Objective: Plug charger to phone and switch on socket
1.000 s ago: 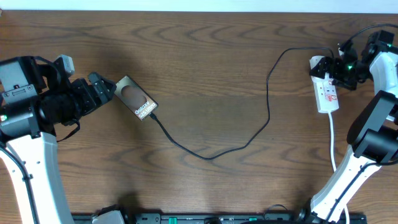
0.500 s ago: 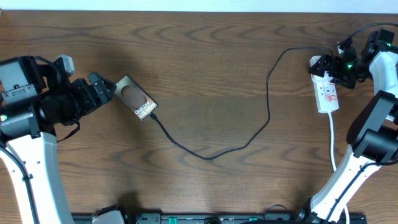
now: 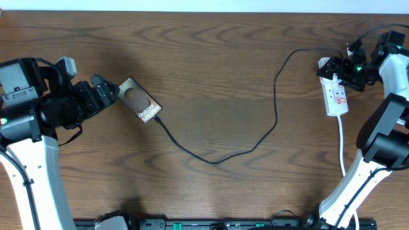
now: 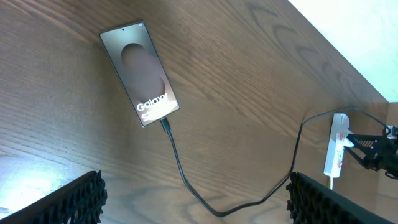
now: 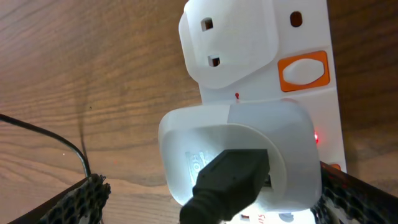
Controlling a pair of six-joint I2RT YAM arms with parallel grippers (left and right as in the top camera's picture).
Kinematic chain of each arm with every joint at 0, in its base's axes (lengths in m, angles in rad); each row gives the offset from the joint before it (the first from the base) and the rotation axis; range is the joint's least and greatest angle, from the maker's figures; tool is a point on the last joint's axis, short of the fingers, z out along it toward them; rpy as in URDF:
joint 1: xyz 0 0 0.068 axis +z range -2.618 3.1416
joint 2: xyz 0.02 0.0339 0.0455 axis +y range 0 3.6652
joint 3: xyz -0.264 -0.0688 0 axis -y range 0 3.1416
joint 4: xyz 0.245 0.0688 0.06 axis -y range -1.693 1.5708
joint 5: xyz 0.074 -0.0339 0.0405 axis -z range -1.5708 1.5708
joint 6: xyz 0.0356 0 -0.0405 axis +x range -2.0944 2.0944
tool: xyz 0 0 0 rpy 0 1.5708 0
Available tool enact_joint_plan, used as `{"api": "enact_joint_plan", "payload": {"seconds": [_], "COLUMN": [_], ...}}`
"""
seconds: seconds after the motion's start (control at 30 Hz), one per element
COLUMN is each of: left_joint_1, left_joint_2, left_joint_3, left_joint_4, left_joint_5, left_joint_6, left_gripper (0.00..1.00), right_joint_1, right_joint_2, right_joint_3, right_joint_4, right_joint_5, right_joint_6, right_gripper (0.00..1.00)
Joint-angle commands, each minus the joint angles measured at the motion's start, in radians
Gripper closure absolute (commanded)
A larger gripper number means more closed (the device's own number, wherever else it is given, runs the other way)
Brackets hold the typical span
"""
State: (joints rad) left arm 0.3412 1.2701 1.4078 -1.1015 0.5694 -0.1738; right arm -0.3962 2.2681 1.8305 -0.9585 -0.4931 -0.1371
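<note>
Effectively nothing has moved over the last second: both arms and every item sit where they were, so you're looking at a pause, not progress.

Far left of the overhead, the left gripper sits just off the upper-left end of the flat brownish-gold phone with white "Galaxy" lettering. Its wrist view shows the jaws spread wide, holding nothing. The phone lies flat, left of centre.

The long thin black charger cable has its small tip seated in the phone's lettered end, then loops across the middle and up to the upper right. So the plug-in half looks done.

At the right edge, the white elongated power strip with red markings lies on the table. The right gripper hovers at its upper end, jaws wide either side of the white adapter block, gripping nothing. A black connector sits in that block.

An orange rocker switch shows on the strip, and a small red light glows nearby. You can't tell from here whether the needed switch is thrown; I'd judge that press is what remains.
</note>
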Motion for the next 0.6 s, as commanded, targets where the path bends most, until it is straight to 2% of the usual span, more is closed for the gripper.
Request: {"api": "enact_joint_plan", "payload": {"seconds": [0.0, 0.37, 0.57], "left_joint_1": [0.000, 0.000, 0.000], "left_joint_2": [0.005, 0.005, 0.005], "left_joint_3": [0.010, 0.010, 0.010], "left_joint_4": [-0.005, -0.005, -0.005], "left_joint_5": [-0.010, -0.018, -0.021], "left_joint_6": [0.025, 0.024, 0.024], "left_gripper": [0.08, 0.08, 0.08], "right_joint_1": [0.065, 0.069, 0.024], "right_joint_2": [0.042, 0.041, 0.026], "right_joint_3": [-0.076, -0.031, 0.081], "right_joint_4": [-0.012, -0.005, -0.087], "right_joint_5": [-0.121, 0.023, 0.105], "right_joint_6": [0.026, 0.126, 0.146], "right_gripper": [0.01, 0.01, 0.01]}}
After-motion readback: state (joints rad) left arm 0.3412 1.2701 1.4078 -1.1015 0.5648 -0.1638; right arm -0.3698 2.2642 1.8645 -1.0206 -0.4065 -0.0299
